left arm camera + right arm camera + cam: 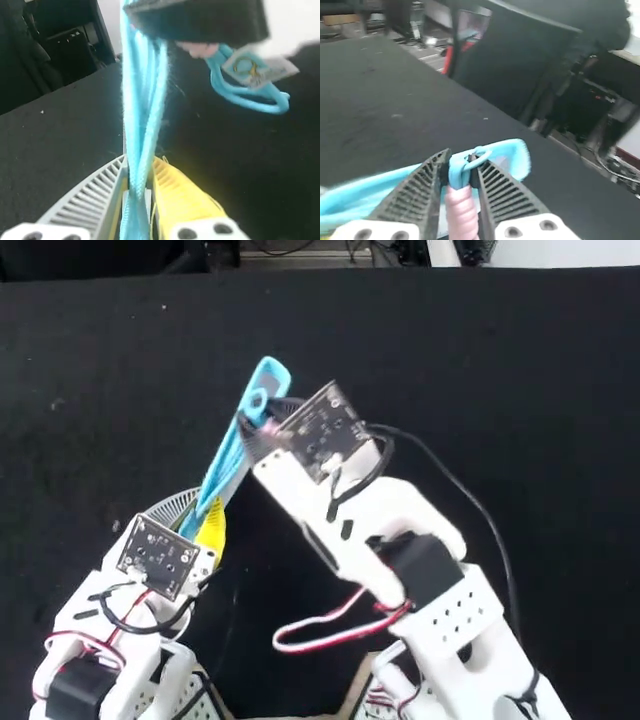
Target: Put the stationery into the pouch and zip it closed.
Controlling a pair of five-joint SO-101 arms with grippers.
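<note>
Now, nearest to us, the left claw [137, 185] is clamped narrow on one end of the pouch [228, 455], with the grey finger on one side and the yellow on the other. The pouch is lifted off the surface [520, 370] and runs edge-on from this claw up to the other one, so it hangs between the two.

We judge it to be soft, light fabric with a slightly fuzzy face. It has little stiffness of its own and would likely sag or fold wherever it is left slack. A flat pinch on the seam at one end seems the sound hold, with the second claw on the zip pull, so that the zip line is stretched straight for closing.

Farther along, the right claw [460, 170] is closed narrow on the blue-and-pink zip pull, and the pouch's far end reaches on past it. We cannot tell whether the zip is shut.

Beyond that claw the pouch's own rounded, blue-edged end [235, 95] sticks out, with a pale printed panel inside the edging. The panel carries print with a round mark, but we cannot read it.
</note>
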